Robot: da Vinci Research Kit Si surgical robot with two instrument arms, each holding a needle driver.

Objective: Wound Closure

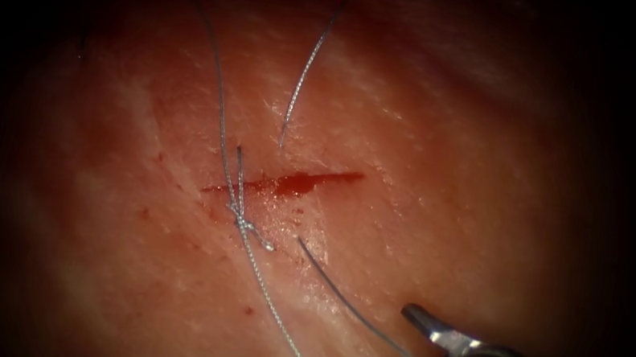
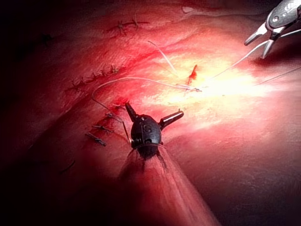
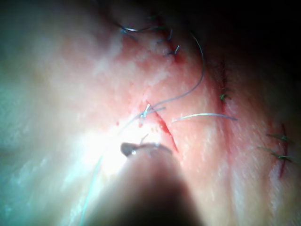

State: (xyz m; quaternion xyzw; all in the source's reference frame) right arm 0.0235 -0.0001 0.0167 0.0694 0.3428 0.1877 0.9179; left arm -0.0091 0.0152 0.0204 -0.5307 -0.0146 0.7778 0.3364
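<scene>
A short red cut [image 1: 285, 183] crosses the tissue [image 1: 495, 184], with a knot [image 1: 240, 216] tied at its left end. Thread [image 1: 221, 110] runs from the knot up and away, and another strand [image 1: 277, 315] runs down toward the near edge. A separate strand [image 1: 312, 64] lies above the cut with a free end. Another strand of thread, thin and smooth, lies on the tissue right of the knot, below the cut. Its near end sits between the open jaws of my right tool [image 1: 392, 350], ungripped. My left tool [image 2: 154, 109] stands open and holds nothing.
Several older stitched rows [image 2: 94, 77] mark the tissue beside the left tool, and more stitched lines [image 3: 282, 155] show in the right wrist view. A loop of thread [image 2: 108, 84] passes close by the left tool. Red fluid fills the cut.
</scene>
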